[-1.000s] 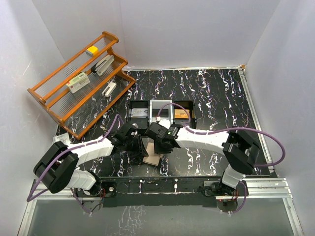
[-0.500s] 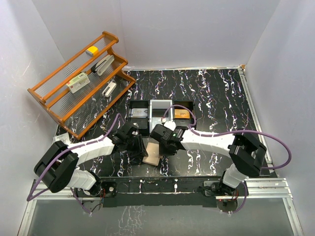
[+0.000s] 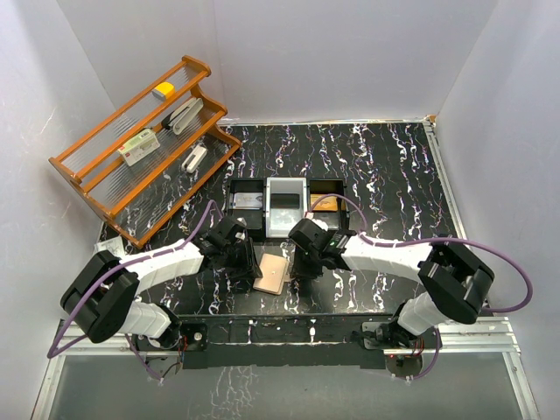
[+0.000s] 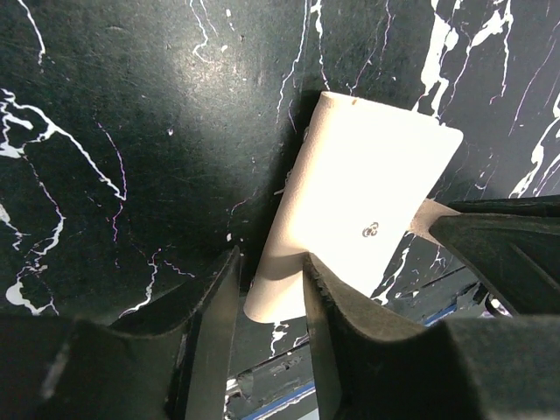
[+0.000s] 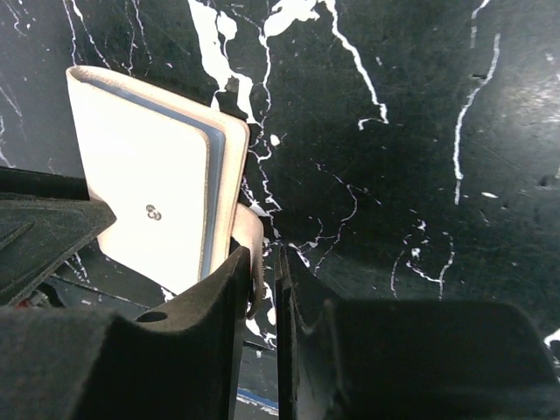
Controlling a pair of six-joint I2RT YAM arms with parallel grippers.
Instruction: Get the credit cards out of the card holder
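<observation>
One card holder lies on one table. One tray has three compartments, and two cards show in it: one grey card and one orange card. How many cards sit inside the holder cannot be told. One rack has three tiers and carries four small items: one yellow item, one black-and-white item, one white box and one small white item. There are two arms: the left arm and the right arm.

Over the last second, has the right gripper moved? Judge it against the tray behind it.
Yes, rightward. The right gripper was in front of the middle compartment of the three-compartment tray; now it is in front of the border between that one and the right one.
</observation>
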